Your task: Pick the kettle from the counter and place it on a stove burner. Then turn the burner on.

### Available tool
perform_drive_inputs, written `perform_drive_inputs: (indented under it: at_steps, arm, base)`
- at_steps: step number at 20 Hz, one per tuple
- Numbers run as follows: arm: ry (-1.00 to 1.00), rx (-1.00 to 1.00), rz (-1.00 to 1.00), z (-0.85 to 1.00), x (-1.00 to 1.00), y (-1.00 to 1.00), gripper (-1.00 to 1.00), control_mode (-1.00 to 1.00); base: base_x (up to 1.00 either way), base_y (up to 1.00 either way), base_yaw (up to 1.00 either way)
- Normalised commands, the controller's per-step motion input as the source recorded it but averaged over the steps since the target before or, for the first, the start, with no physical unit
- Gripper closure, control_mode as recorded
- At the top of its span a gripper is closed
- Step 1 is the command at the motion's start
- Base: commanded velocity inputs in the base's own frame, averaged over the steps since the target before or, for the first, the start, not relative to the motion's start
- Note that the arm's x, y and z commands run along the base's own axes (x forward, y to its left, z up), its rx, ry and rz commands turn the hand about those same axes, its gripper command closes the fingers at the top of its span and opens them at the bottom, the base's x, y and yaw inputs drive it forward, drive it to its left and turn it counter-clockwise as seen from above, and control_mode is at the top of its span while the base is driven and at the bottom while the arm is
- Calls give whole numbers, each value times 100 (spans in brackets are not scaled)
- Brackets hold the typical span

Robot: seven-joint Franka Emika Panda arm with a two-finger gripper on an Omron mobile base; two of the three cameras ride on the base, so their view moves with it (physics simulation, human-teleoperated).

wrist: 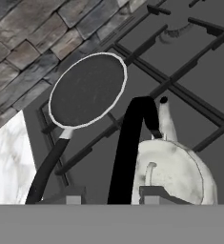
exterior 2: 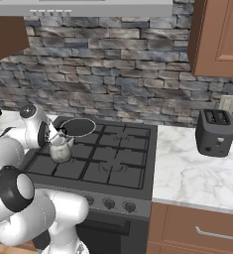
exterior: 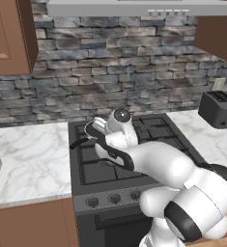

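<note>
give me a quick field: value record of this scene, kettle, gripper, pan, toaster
kettle: over the cooktop's front left grate, beside the pan
gripper: fingers on either side of the kettle's black handle, open, not gripping it
frying pan: on the back left burner, handle toward the left
toaster: on the marble counter right of the stove
knobs: along the stove front
</note>
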Motion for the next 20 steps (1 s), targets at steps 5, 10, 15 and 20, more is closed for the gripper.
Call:
perform_drive_inputs:
  at_steps: [5, 10, 15, 20]
  arm:
    - [-2, 0, 0, 25, 0, 0, -100, -100]
    - [-10, 0, 0, 86, -1, 0, -100, -100]
    - [-11, -3, 1, 49, -70, 0, -100, -100]
    - [-12, -6, 11, 0, -100, 0, -100, -100]
  base:
    - [0, 0, 0]
    - [0, 0, 0]
    - [0, 0, 0]
    - [0, 0, 0]
